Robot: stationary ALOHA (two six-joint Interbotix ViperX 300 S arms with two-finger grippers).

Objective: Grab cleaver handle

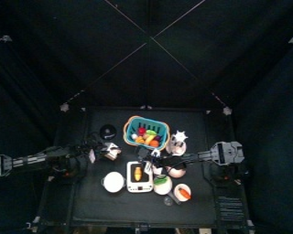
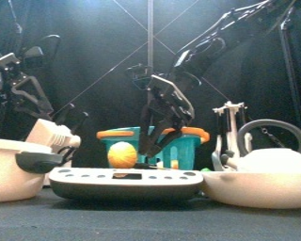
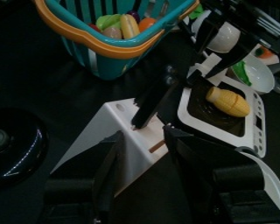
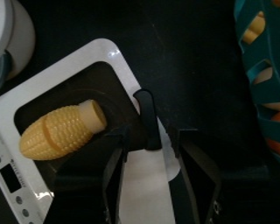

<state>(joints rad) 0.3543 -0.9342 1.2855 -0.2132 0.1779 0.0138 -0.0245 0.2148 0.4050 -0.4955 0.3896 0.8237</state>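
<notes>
The cleaver shows in the right wrist view, with a white blade (image 4: 149, 188) and a black handle (image 4: 143, 122). My right gripper (image 4: 149, 156) is open around the white blade. The handle sticks out past the fingertips, over the white scale (image 4: 60, 79) and next to a corn cob (image 4: 60, 131). In the top view the right gripper (image 1: 157, 167) hangs over the scale (image 1: 139, 186). In the front view it (image 2: 166, 118) hangs behind the scale. My left gripper (image 3: 143, 164) is over a white wedge-shaped block (image 3: 108, 144). Black knife handles stick out of that block.
A teal basket (image 1: 146, 133) of toy food stands at the back middle. White bowls (image 1: 113, 183) sit left and right of the scale. A white kettle (image 2: 260, 174) stands front right. A black round lid (image 3: 8, 144) lies near the left gripper.
</notes>
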